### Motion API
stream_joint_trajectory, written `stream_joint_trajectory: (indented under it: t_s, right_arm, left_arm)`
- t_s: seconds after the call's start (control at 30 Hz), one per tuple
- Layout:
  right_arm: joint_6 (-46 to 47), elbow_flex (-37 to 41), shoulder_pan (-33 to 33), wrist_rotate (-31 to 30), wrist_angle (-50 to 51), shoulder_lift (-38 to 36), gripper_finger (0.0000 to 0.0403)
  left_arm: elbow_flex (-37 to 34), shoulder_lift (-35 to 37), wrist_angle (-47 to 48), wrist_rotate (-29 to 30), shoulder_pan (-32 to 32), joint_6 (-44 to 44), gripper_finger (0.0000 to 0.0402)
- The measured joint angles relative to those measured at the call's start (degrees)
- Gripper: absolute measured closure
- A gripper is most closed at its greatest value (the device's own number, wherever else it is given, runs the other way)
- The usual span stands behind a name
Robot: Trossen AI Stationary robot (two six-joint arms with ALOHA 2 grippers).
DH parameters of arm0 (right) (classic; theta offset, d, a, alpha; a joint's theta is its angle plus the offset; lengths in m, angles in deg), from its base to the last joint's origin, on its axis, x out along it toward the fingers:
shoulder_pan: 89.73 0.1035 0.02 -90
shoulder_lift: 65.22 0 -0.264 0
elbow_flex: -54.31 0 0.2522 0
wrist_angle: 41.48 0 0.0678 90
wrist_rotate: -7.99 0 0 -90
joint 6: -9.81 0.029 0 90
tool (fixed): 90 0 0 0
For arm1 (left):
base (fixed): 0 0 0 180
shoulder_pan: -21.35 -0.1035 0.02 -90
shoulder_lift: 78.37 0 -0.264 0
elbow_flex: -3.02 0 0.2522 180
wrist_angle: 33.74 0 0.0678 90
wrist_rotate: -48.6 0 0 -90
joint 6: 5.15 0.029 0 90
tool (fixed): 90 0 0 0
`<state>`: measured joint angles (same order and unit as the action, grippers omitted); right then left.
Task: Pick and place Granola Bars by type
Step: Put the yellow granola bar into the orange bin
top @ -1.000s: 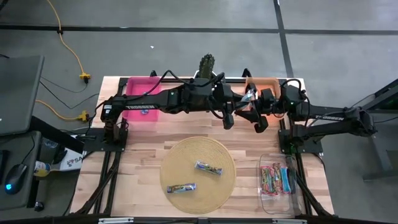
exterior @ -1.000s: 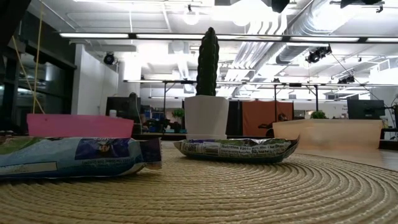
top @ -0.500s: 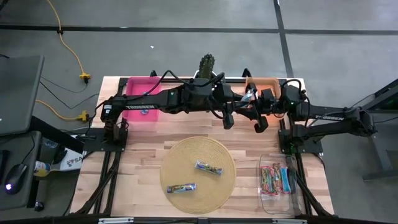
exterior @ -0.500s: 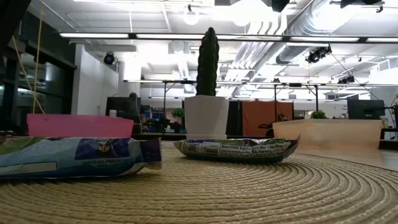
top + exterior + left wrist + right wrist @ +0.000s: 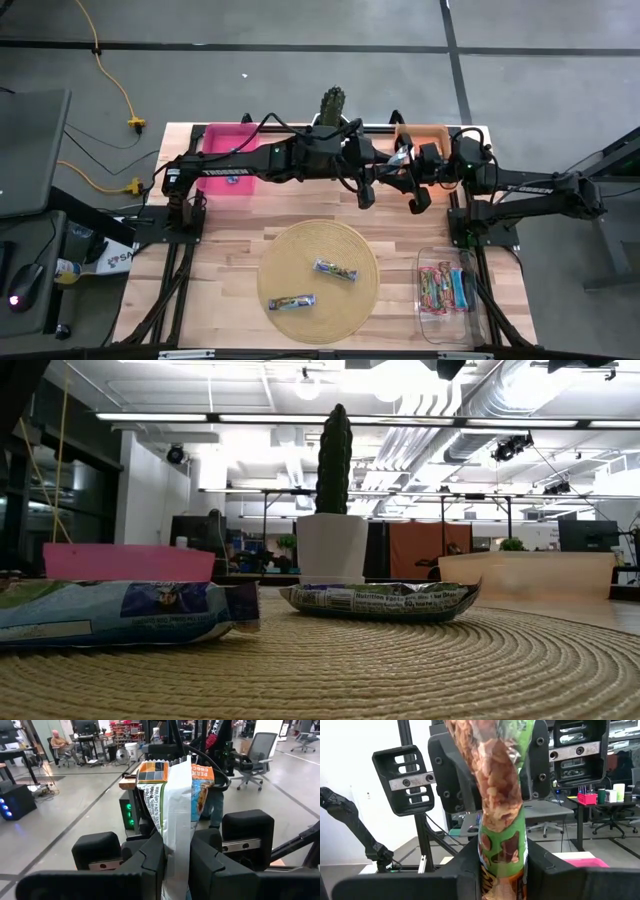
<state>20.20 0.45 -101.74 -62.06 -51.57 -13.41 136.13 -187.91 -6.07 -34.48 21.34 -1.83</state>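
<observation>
Hand-over of one granola bar (image 5: 172, 815) above the desk.
Left claw (image 5: 366, 190) and right claw (image 5: 408, 190) both clamp it; next, one must release.

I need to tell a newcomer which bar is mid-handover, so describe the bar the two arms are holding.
Above the back of the light wooden table, near the orange bin, the left pincer and right pincer meet. Both pinch one upright green-and-brown foil granola bar; it alone is off the table.

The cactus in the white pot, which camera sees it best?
The low view: the cactus stands whole in its white pot behind the round mat. The high view shows only its top. The wrist views miss it.
</observation>
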Motion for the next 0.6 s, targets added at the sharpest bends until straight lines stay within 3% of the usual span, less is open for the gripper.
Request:
stream_joint_trajectory:
  t_s: [0.37,0.6]
  right_arm:
    - [0.0,0.0,0.0,0.1,0.7,0.0,0.033]
    - [0.0,0.0,0.0,0.1,0.8,0.0,0.033]
  left_arm:
    - [0.0,0.0,0.0,0.0,0.0,2.0,0.0342]
    - [0.8,0.0,-0.2,0.1,0.0,2.9,0.0302]
